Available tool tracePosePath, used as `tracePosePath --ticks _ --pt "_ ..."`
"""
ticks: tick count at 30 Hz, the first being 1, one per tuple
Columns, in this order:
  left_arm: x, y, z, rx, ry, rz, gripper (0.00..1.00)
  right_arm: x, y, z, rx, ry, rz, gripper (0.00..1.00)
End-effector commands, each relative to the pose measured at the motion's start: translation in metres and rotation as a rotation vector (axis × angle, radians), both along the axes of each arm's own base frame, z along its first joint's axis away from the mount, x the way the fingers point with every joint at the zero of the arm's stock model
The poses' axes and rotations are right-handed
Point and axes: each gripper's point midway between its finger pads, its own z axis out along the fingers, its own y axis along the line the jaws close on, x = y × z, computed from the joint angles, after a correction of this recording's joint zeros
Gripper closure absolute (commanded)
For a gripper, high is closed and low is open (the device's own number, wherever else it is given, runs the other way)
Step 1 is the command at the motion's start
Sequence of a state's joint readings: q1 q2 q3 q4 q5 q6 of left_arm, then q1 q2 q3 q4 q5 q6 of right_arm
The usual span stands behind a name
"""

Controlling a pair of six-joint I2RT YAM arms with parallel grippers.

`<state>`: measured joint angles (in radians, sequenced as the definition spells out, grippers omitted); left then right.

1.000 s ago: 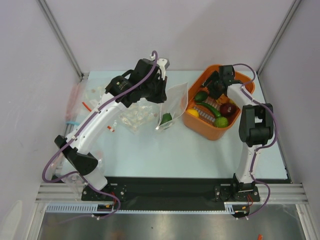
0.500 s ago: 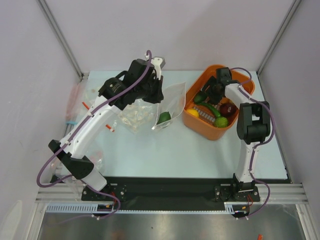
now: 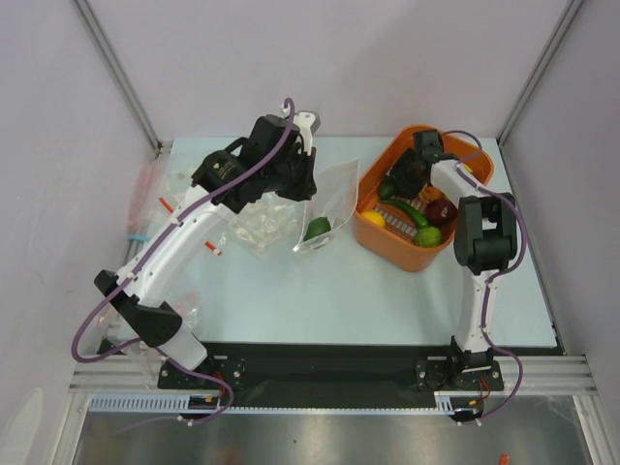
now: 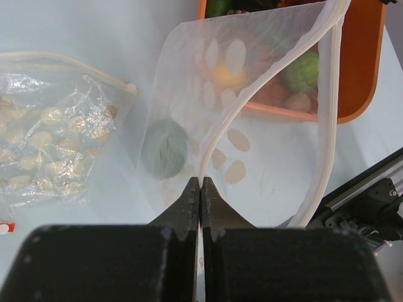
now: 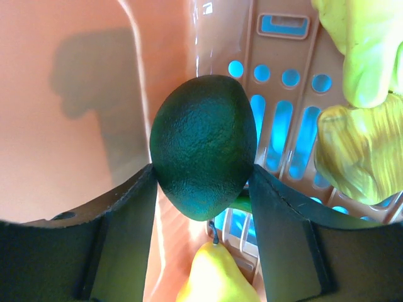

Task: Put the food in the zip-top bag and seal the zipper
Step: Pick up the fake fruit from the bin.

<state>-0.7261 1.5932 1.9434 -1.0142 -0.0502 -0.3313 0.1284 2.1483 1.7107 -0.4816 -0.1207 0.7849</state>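
The dotted zip-top bag hangs open from my left gripper, which is shut on the zipper strip at the bag's mouth. In the left wrist view the jaws pinch that edge. A dark green avocado lies inside the bag. My right gripper is down in the orange basket, shut on a dark green avocado, with a finger touching each side. More food lies in the basket: a green chili, a dark red apple, a lemon.
A second clear bag printed with pale dots lies left of the dotted bag. Plain bags with red and blue strips sit by the left wall. A yellow stemmed fruit lies just under the avocado. The basket wall is close to the right gripper's left finger.
The left arm shifted slightly back and left with the bag, then held still. The right gripper moved further into the basket's far left part and its jaws narrowed onto the avocado.
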Motion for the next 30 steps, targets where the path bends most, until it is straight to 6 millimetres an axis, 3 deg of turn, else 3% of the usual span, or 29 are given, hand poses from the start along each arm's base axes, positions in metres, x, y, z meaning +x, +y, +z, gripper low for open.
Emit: tracePosePath --ticks 1,2,8,9,10,12,15,16,19,20,23,30 --pt "0.005 0.004 0.018 -0.011 -0.052 0.005 1.0 0.007 -0.004 0.036 -0.018 -0.105 0.0 0.55" --pt "0.005 0.003 0.02 -0.012 -0.055 0.003 1.0 0.005 -0.005 0.037 -0.019 -0.11 0.0 0.56" --pt "0.008 -0.002 0.019 -0.008 -0.051 -0.011 1.0 -0.003 -0.003 0.093 -0.01 -0.254 0.05 0.61" --pt "0.009 -0.003 0.018 -0.005 -0.05 -0.014 1.0 -0.006 -0.003 0.096 -0.009 -0.266 0.057 0.61" --pt "0.01 -0.003 0.017 -0.001 -0.049 -0.016 0.99 -0.011 0.0 0.115 -0.003 -0.306 0.079 0.61" --pt "0.01 -0.003 0.016 0.008 -0.051 -0.018 1.0 -0.019 0.002 0.125 -0.001 -0.334 0.103 0.62" --pt "0.012 -0.001 0.015 0.024 -0.057 -0.017 1.0 -0.034 0.008 0.159 0.013 -0.412 0.164 0.64" --pt "0.012 -0.001 0.014 0.03 -0.056 -0.018 1.0 -0.045 0.011 0.176 0.026 -0.451 0.192 0.65" --pt "0.013 0.001 0.013 0.044 -0.057 -0.018 1.0 -0.064 0.023 0.203 0.046 -0.534 0.274 0.66" --pt "0.013 0.001 0.013 0.043 -0.058 -0.018 1.0 -0.076 0.028 0.227 0.045 -0.598 0.302 0.66" --pt "0.013 0.001 0.014 0.048 -0.059 -0.023 1.0 -0.106 0.042 0.263 0.066 -0.695 0.369 0.66" --pt "0.014 0.006 0.009 0.066 -0.035 -0.007 1.0 -0.18 0.078 0.316 0.132 -0.852 0.521 0.68"
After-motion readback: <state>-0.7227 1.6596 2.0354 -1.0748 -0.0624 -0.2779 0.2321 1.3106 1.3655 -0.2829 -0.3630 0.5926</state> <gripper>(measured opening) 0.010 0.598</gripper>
